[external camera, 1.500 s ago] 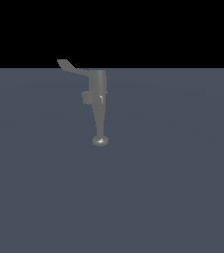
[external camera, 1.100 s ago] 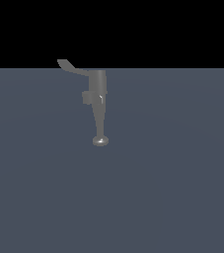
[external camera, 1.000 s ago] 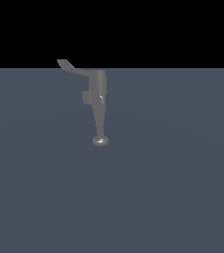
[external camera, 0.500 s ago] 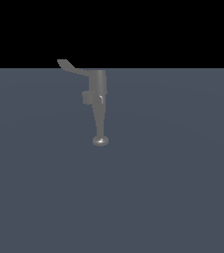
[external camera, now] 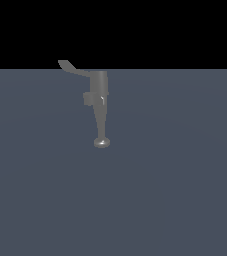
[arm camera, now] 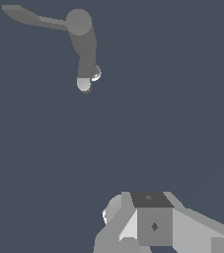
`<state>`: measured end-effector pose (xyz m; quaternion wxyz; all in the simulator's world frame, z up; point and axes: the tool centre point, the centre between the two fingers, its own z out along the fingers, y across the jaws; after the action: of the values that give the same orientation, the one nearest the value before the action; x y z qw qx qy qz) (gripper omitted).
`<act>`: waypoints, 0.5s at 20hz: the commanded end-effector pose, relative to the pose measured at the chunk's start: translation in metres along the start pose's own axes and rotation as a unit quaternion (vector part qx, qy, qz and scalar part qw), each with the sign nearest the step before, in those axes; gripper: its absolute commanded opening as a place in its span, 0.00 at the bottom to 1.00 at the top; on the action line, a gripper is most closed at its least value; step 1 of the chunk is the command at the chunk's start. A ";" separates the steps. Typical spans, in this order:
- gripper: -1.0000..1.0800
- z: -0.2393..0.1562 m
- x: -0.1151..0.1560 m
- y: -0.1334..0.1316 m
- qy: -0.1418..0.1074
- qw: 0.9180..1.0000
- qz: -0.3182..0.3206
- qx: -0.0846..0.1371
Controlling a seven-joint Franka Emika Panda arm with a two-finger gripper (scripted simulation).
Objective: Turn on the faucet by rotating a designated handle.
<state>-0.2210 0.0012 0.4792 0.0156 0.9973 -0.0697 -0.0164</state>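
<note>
On the exterior view's left, the handle [external camera: 71, 68] juts sideways from the top of the faucet [external camera: 100, 107], which stands upright on the grey floor [external camera: 175, 190]. In my wrist view the faucet [arm camera: 84, 47] and handle [arm camera: 27, 17] sit well apart from my gripper [arm camera: 150, 225]; whether my fingers are apart or together, I cannot tell.

Exterior view level and distant, wrist view looking down from closer in, both sharing the faucet [external camera: 100, 107] [arm camera: 84, 52].
</note>
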 end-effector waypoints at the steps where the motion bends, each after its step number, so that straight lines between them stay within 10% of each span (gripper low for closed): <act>1: 0.00 0.001 0.011 -0.005 -0.003 1.000 0.023 0.010; 10: 0.00 0.008 0.060 -0.026 -0.020 0.991 0.126 0.044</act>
<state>-0.1675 0.0155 0.4704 -0.0229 0.9834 -0.1779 -0.0282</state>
